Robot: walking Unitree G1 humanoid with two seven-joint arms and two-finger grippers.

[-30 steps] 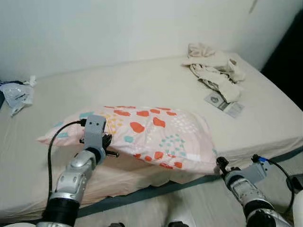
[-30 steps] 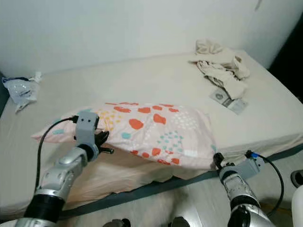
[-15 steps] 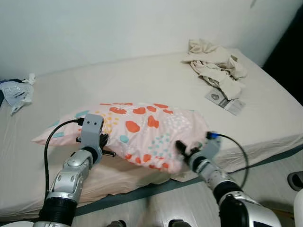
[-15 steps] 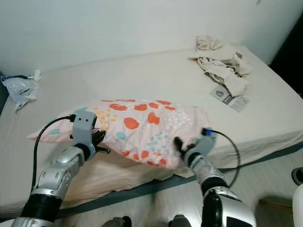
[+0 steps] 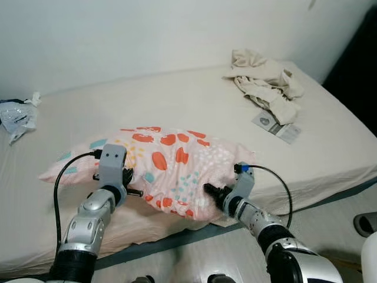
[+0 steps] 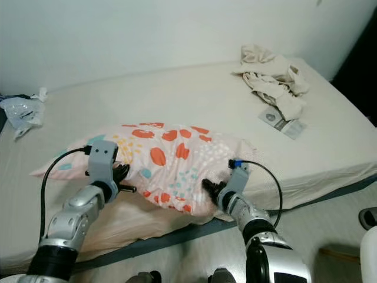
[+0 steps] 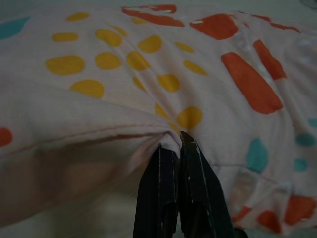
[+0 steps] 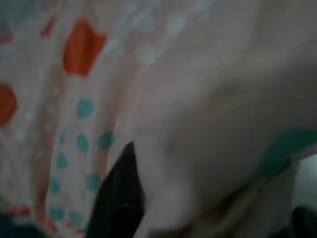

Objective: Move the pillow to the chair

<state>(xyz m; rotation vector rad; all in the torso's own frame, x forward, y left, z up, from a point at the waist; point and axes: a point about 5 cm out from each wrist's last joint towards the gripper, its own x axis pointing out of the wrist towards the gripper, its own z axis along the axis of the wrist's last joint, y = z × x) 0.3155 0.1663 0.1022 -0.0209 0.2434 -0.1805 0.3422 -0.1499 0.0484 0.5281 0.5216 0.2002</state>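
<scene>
Both grippers on pillow, bed

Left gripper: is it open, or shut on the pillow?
Shut on the pillow: the left gripper's two fingers pinch a fold of its fabric.

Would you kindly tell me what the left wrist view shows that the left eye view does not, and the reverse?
Left wrist view alone: the fold pinched between the left gripper's two black fingers, on the pink pillow with orange, yellow and teal spots. Left eye view alone: the white bed, the crumpled beige clothes, and the right gripper at the pillow's near edge. Both share the pillow and the left gripper.
</scene>
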